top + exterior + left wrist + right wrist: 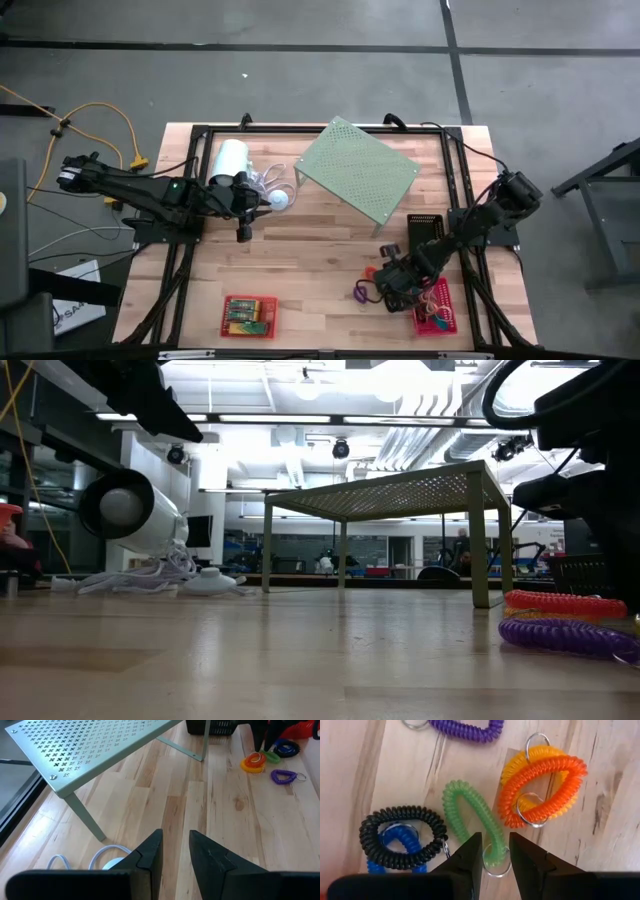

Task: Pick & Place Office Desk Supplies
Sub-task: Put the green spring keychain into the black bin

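right hand slightly open, holding nothing, just above green coil loop | I judge it light, springy, slippery | I'd pinch mid-coil, not its metal ring | left hand idle, ajar

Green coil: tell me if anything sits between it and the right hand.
Nothing visible does. The right hand hangs directly over the green coil, fingers straddling its ring end. The black coil and orange coil lie off to either side.

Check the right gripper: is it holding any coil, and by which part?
Nothing held. The right gripper hangs with jaws slightly apart above the green coil, at its ring end; no finger touches it. The left gripper is empty too.
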Motion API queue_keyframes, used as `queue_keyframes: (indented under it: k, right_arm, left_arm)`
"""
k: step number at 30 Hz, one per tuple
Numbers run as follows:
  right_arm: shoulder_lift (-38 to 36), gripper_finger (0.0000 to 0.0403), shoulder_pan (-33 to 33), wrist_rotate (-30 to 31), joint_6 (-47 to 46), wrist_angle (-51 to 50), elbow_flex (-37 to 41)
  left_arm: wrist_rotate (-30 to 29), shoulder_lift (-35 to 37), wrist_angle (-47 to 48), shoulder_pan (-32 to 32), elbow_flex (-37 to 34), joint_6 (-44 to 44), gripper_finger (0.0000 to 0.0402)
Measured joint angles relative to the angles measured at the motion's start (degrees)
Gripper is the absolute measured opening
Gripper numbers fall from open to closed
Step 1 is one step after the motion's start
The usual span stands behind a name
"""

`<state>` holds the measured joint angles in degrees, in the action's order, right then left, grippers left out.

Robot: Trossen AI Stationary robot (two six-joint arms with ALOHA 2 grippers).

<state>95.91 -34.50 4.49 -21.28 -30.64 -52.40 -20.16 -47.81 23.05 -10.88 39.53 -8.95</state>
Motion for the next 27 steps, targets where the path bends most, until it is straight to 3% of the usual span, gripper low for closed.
queue_keyframes:
  k: [17,27]
  right_arm:
    - [2.9,0.0084,0.2,-1.0,-0.1,2.6,0.0]
    - [2.9,0.0022,0.2,-1.7,-0.1,2.7,0.0]
  left_arm:
    - [0.0,0.0,0.0,0.0,0.0,0.0,0.0089]
    - [0.0,0.0,0.0,0.0,0.0,0.0,0.0089]
